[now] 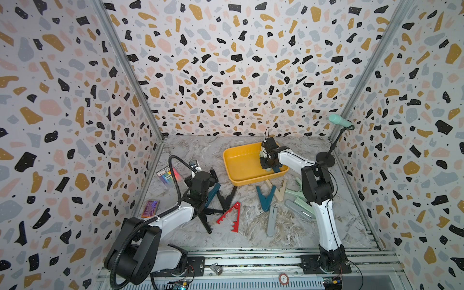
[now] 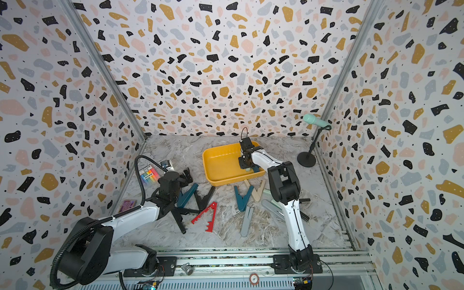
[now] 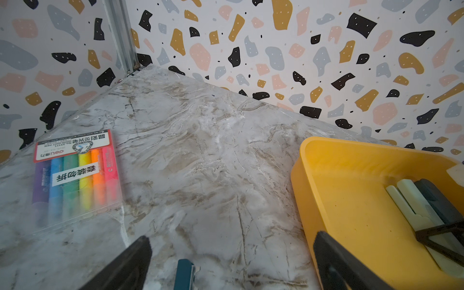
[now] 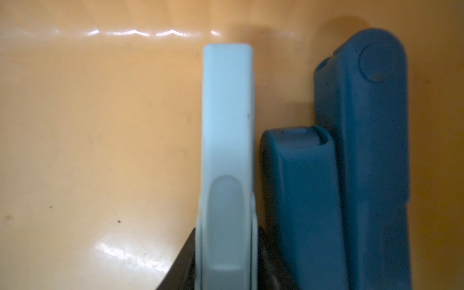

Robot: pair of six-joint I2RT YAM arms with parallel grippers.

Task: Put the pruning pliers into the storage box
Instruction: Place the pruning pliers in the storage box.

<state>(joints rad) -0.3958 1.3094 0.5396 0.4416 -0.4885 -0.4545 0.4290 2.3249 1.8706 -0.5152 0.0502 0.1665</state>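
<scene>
The mustard-yellow storage box (image 1: 238,163) (image 2: 218,163) stands at the back middle of the table. My right gripper (image 1: 268,167) (image 4: 227,233) is down inside it, opening around a pale mint pruning pliers (image 4: 227,125) that stands just above the box floor (image 4: 100,125). A dark teal pliers (image 4: 364,150) lies next to it in the box. My left gripper (image 1: 208,175) (image 3: 232,248) hangs open over the table left of the box, with the tip of a dark teal pliers (image 3: 184,273) (image 1: 213,193) below and between its fingers. Black (image 1: 227,198), red notched (image 1: 231,216), teal (image 1: 265,198), beige (image 1: 278,192) and grey (image 1: 272,221) pliers lie in front of the box.
A rainbow highlighter packet (image 1: 168,175) (image 3: 75,170) lies at the left wall, with a purple card (image 1: 150,208) nearer the front. A microphone stand (image 1: 326,158) is at the back right. Mint pliers (image 1: 298,198) lie under the right arm. Patterned walls close in three sides.
</scene>
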